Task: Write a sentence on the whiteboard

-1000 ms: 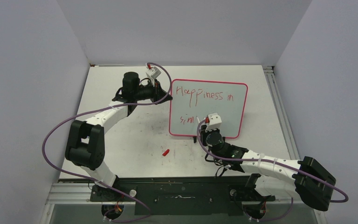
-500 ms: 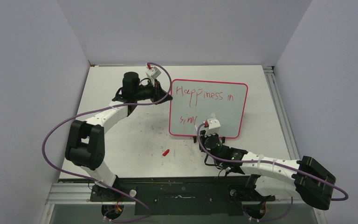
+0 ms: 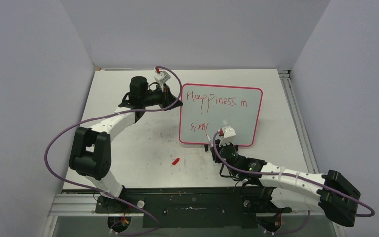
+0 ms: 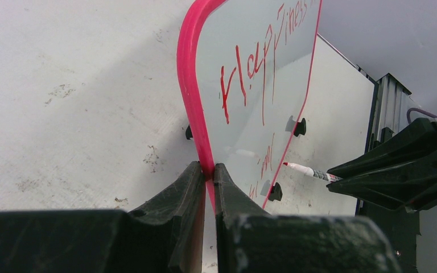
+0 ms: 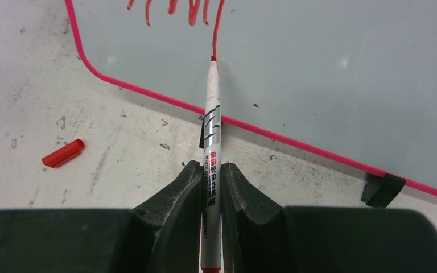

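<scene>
Low in the frame, the right tool [image 5: 210, 170] is clenched on a red marker [image 5: 212, 131], its tip meeting the whiteboard [image 3: 242, 121] at frame centre, below the sentence [image 3: 216, 100]. A red cap [image 3: 175, 161] lies left on the tabletop [image 3: 128, 143]. Farther up, the left tool [image 4: 206, 170] pinches the whiteboard's pink rim.

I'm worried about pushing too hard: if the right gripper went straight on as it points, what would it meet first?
The whiteboard. The right gripper is shut on a marker whose tip seems to rest on the board, so the marker would press in first.
</scene>
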Robot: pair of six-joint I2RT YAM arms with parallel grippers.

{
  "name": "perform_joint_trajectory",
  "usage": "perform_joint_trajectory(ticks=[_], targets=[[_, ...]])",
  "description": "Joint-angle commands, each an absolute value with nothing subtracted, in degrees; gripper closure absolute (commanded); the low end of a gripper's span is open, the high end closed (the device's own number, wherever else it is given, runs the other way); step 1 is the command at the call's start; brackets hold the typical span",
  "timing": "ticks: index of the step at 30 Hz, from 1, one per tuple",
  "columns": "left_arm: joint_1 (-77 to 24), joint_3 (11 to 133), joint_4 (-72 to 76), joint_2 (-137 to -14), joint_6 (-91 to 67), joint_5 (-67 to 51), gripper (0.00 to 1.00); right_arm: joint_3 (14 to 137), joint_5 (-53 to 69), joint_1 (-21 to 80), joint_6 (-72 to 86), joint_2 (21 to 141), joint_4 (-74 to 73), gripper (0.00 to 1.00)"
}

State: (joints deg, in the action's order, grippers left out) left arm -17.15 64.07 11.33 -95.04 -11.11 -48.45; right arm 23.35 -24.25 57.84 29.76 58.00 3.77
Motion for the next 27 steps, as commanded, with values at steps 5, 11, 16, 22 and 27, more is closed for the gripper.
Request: perform_joint_trajectory(ticks=[5, 11, 16, 22, 27], targets=[[-17.0, 65.3, 13.9, -92.0, -10.2, -50.2, 1.00, 30.0, -28.1, 56.9, 22.7, 60.5, 9.0, 0.95], [-17.0, 65.4, 13.9, -92.1, -10.1, -50.2, 1.00, 30.0, -28.1, 55.4, 21.9, 61.7, 10.9, 0.95], [-17.0, 65.4, 13.9, -92.2, -10.1, -50.3, 1.00, 29.3, -27.4, 54.0, 21.8, 61.5, 11.3, 0.95], [-17.0, 65.4, 13.9, -92.4, -10.1, -50.2, 1.00, 29.1, -25.5, 52.8, 21.5, 62.4, 12.3, 0.95], [-17.0, 65.4, 13.9, -92.4, -10.2, -50.2, 1.00, 29.1, -24.9, 52.9, 21.5, 63.0, 12.3, 0.95]])
